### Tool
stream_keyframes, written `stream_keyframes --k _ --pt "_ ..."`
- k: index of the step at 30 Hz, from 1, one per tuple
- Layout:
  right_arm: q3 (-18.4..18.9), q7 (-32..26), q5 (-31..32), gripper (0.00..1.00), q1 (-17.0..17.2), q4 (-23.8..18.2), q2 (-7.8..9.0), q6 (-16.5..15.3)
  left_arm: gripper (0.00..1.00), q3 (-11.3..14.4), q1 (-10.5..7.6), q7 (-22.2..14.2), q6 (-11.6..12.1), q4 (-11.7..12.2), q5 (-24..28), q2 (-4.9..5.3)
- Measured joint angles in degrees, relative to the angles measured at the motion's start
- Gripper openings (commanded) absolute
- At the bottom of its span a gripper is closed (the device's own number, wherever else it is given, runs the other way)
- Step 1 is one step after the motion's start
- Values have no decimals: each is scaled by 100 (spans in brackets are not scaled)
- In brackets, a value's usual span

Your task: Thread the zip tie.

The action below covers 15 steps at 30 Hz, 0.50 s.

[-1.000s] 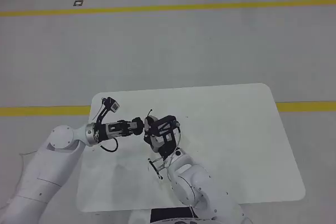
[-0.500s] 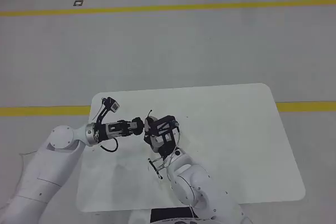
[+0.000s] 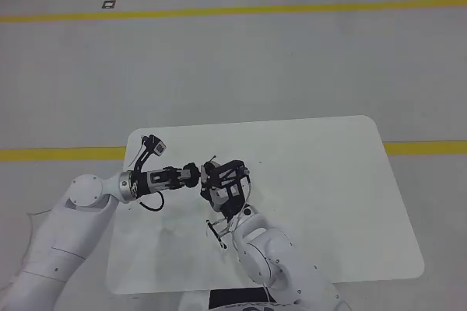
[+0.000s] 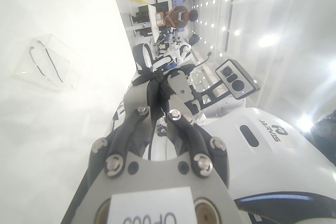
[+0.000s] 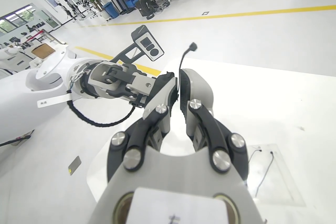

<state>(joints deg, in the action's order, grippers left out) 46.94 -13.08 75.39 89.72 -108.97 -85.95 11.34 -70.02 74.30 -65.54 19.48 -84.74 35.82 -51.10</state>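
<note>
A thin black zip tie (image 5: 181,64) is held over the table's left part. Its small head (image 5: 193,46) sticks up past the fingertips, and shows as a thin black line (image 3: 211,160) from above. My right gripper (image 5: 179,93) is shut on the strap. My left gripper (image 4: 157,87) meets it tip to tip from the left, its pads pressed together on a black end of the tie (image 4: 153,76). From above, the left gripper (image 3: 191,172) and right gripper (image 3: 211,178) touch.
A clear flat tray (image 4: 44,62) holding spare black zip ties lies on the white table (image 3: 319,194) just below the grippers, and shows as tray (image 5: 270,170) and tray (image 3: 218,230). A yellow floor line runs beyond the table.
The free end of the zip tie has tipped very slightly to the right. Both arms stay almost where they were.
</note>
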Motion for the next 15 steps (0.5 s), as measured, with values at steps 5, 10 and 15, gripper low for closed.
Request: stream_keyframes --k 5,10,15 --pt "45 39 -11 31 38 -73 12 -2 0 0 0 0 0 0 0 0" --pt "52 60 30 26 67 -162 21 1 0 0 0 0 0 0 0 0" --pt "38 101 55 13 78 -209 25 -14 0 0 0 0 0 0 0 0"
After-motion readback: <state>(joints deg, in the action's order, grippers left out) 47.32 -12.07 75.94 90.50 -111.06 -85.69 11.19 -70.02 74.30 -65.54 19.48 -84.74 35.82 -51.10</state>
